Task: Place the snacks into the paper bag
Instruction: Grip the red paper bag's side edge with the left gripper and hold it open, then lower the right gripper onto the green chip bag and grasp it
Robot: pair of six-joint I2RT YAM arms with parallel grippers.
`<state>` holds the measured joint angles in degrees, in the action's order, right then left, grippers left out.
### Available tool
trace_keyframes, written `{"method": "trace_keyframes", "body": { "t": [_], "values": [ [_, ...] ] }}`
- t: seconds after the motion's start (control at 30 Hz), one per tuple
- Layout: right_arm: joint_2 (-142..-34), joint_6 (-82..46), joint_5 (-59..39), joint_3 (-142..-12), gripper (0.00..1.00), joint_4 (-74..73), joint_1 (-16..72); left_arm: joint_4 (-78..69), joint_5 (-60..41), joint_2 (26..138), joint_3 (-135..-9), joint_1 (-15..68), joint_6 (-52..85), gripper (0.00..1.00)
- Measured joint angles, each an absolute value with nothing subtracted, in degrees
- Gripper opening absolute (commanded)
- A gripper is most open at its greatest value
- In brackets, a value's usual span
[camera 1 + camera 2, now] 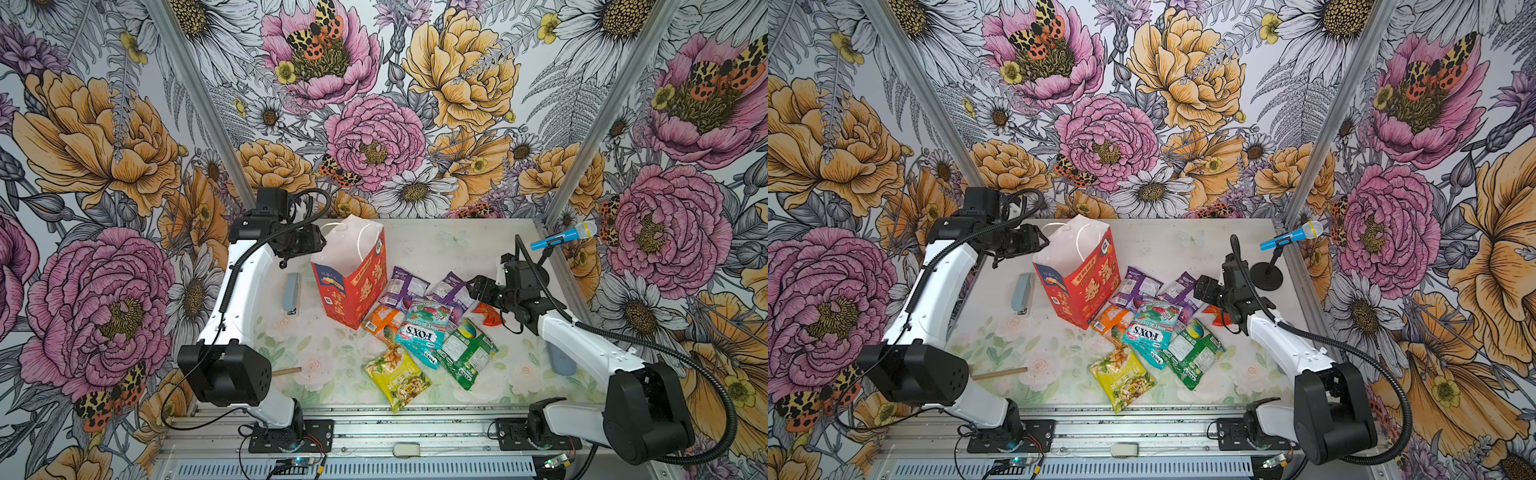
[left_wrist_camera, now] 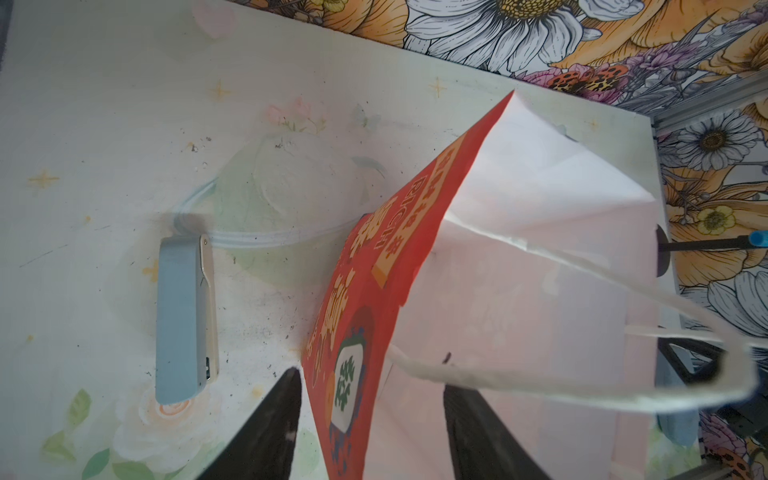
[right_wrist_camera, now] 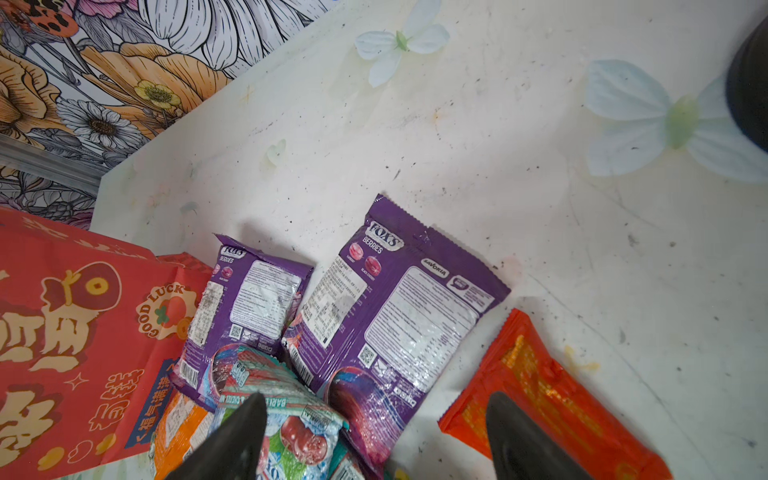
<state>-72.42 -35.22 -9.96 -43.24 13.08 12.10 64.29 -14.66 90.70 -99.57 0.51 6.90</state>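
The red paper bag (image 1: 353, 286) (image 2: 540, 249) stands upright at the table's middle back, its white mouth open. My left gripper (image 1: 320, 243) (image 2: 370, 399) is open at the bag's top left rim, one finger outside the red wall and one inside. The snacks lie in a heap right of the bag: two purple packets (image 1: 403, 284) (image 3: 399, 316), orange (image 1: 380, 318), teal FOX'S (image 1: 424, 328), green (image 1: 467, 351), yellow (image 1: 397, 380) and a small red-orange one (image 3: 552, 399). My right gripper (image 1: 473, 286) (image 3: 376, 415) hangs open just above the right purple packet.
A grey block (image 1: 292, 293) lies left of the bag. A blue toy microphone (image 1: 565, 237) on a black stand is at the back right corner. A wooden stick (image 1: 286, 371) lies front left. A blue-grey object (image 1: 561, 361) sits under my right arm.
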Motion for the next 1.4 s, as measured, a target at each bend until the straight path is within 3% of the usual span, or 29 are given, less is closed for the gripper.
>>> {"method": "trace_keyframes", "body": {
  "t": [0.23, 0.53, 0.63, 0.9, 1.17, 1.4],
  "values": [
    [-67.22, -37.56, -11.92, -39.33, 0.78, 12.91, 12.1, 64.27, -14.81, 95.02, -100.53, 0.84, 6.85, 0.5],
    [-51.81, -44.03, -14.13, -25.28, 0.73, 18.96, 12.14, 64.27, -15.79, 95.42, -101.38, 1.72, 5.74, 0.11],
    [-45.21, -47.18, -14.66, -21.34, 0.71, 22.55, 12.84, 64.27, -16.29, 95.55, -101.38, 1.76, 5.56, 0.06],
    [-34.94, -53.58, -13.15, -18.81, 0.68, 32.4, 16.23, 64.12, -16.62, 95.64, -101.36, 2.13, 5.39, 0.01],
    [-36.23, -59.2, -10.22, -16.64, 0.68, 36.12, 22.76, 62.7, -17.78, 95.61, -100.05, 2.13, 5.41, 0.0],
    [-38.5, -63.53, -9.43, -14.66, 0.68, 30.87, 25.47, 60.62, -19.84, 94.8, -98.13, 1.19, 5.58, 0.0]
  ]
}}
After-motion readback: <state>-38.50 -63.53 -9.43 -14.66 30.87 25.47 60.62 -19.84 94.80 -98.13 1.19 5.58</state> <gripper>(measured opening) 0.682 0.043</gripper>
